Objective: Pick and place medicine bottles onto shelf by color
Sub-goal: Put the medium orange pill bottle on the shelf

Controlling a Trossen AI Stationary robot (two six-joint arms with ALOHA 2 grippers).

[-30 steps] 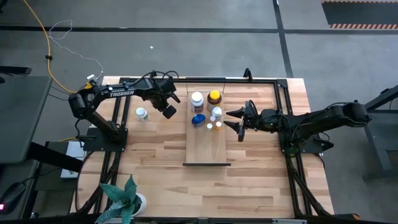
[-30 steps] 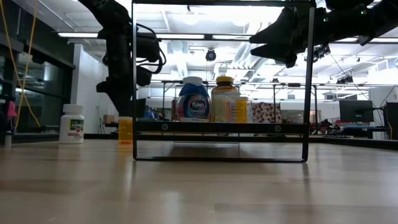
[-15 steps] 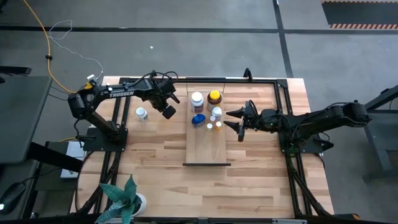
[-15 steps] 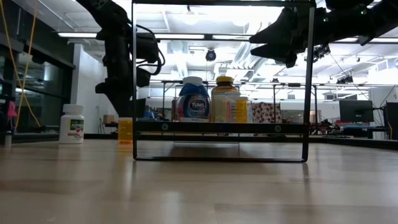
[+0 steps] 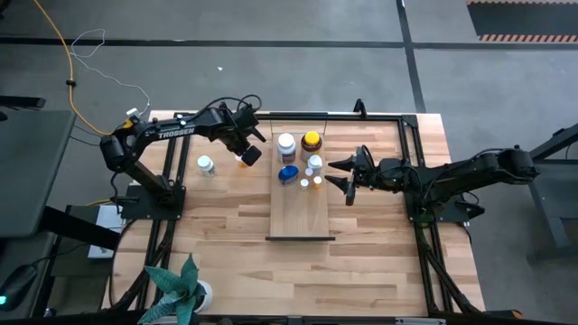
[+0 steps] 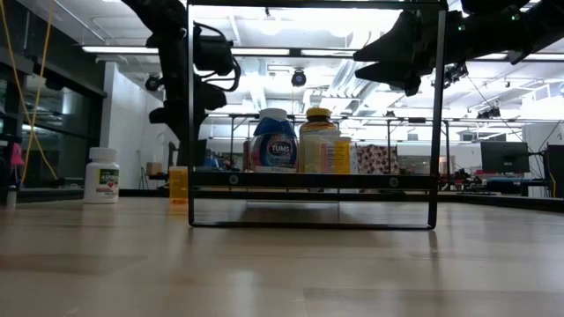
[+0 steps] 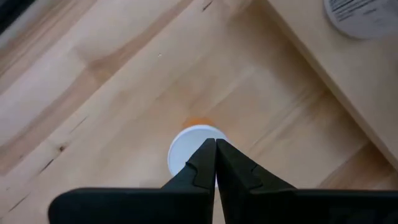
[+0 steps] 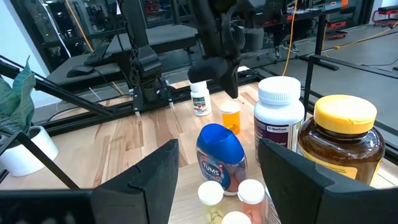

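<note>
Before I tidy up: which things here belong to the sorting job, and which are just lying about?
Job:
shelf
white bottle
amber bottle
blue-capped bottle
small orange bottle
small white bottle

Lying about:
potted plant
yellow cable

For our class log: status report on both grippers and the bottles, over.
Left gripper shut, empty, above small orange bottle. Right gripper open beside shelf. Nothing blocking.

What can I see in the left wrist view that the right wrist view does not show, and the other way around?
Only the left wrist view: a close look down at the left gripper with its jaws shut, straight above the small orange bottle's white cap.
Only the right wrist view: the blue-capped bottle, the amber bottle, a plant pot, the right gripper open.
Both: the left gripper, the small orange bottle and the wooden table.
</note>
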